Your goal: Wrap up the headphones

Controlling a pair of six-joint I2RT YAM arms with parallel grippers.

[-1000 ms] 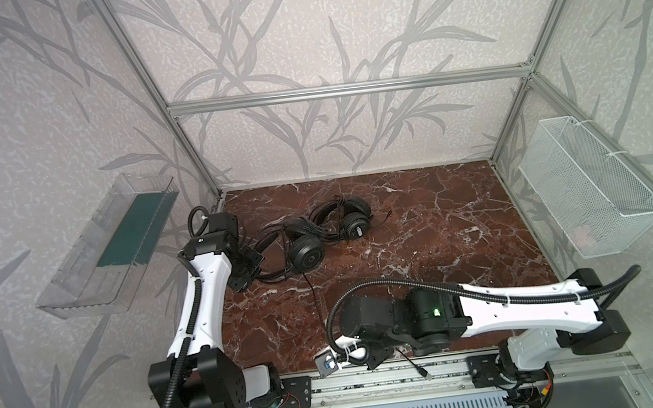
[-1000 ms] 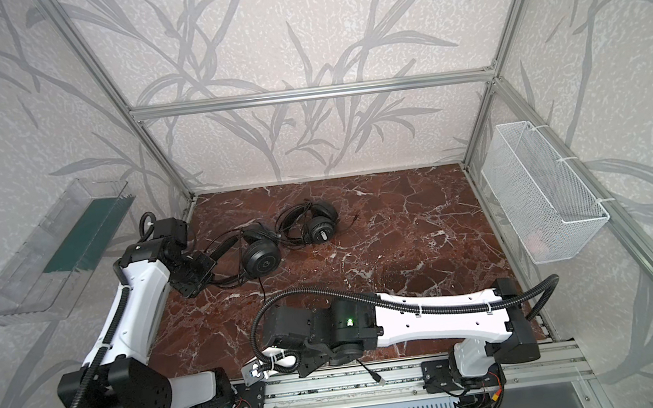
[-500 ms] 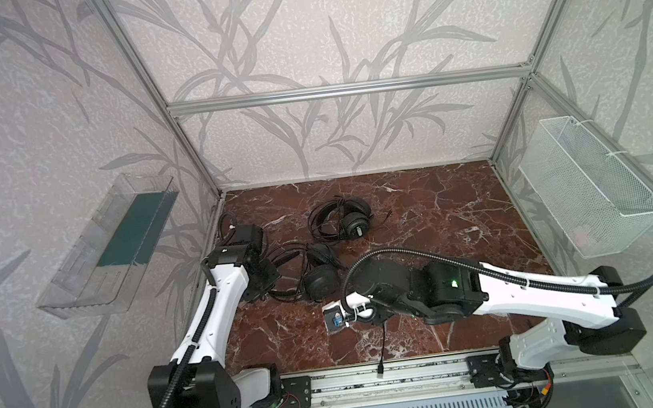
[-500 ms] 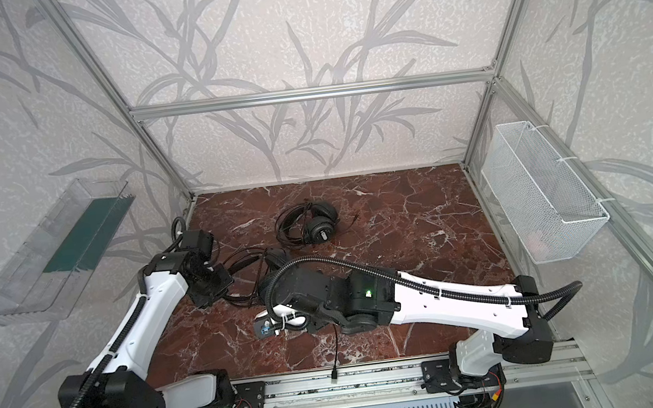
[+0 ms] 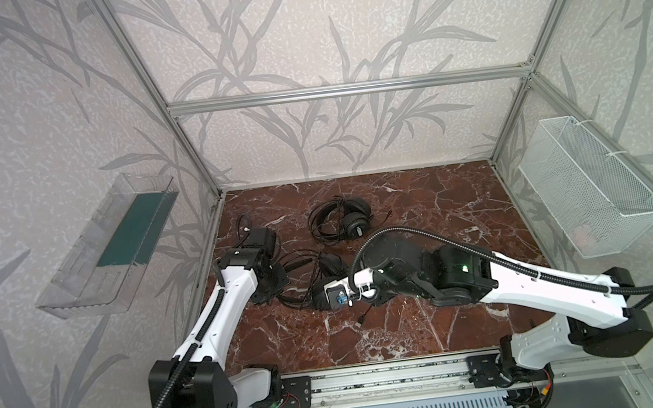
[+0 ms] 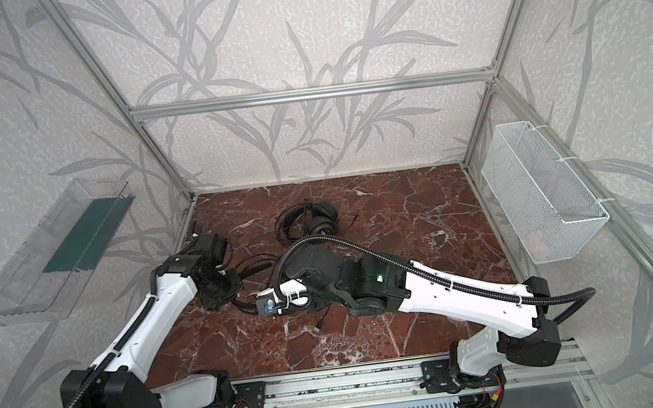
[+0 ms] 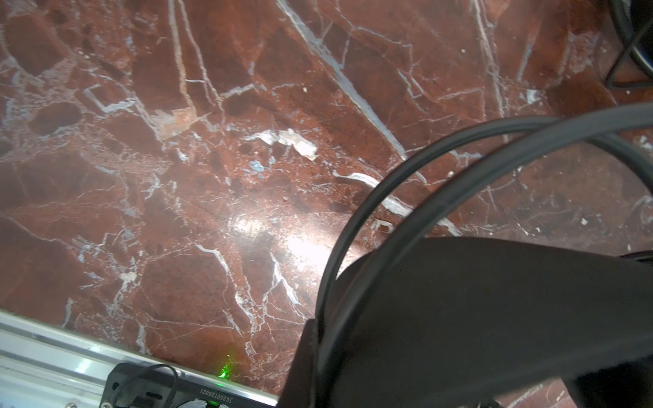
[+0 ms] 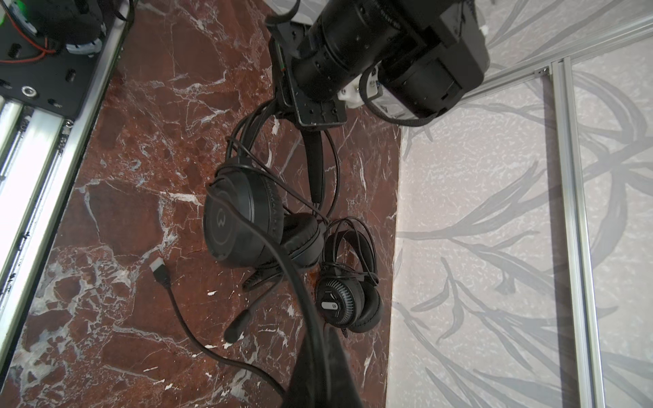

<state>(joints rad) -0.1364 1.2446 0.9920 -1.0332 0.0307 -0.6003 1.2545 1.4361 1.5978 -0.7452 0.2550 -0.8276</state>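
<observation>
Setting: red-brown marble counter (image 5: 422,211) inside a framed cell with leaf-patterned walls.
Item 1: smooth-cup headset (image 8: 243,219), black, lying on the counter left of the middle, between the two arms.
Item 1, pose: one cup has its outer face turned up and the second cup's pad is pressed against it from behind; the headband (image 8: 315,166) arches away toward the left arm.
Item 1, microphone boom (image 8: 243,318): sticks out from under the cups, its tip on the counter.
Item 1, cable (image 8: 183,318): thin and black; one run crosses the upturned cup, and another trails over the counter to the plug (image 8: 159,270), which lies loose on the side toward the front rail.
Item 2: ridged-cup headset (image 8: 344,300), black, toward the back of the counter near the middle, its cord looped beside and around it, apart from both arms.
Left pincer (image 8: 314,122): closed, clamping Item 1 by the headband.
Right pincer (image 8: 319,374): closed on the cable of Item 1, above the counter just beside the cups.
Left wall: clear tray (image 5: 112,246) with a dark green floor.
Right wall: white wire basket (image 5: 591,191).
</observation>
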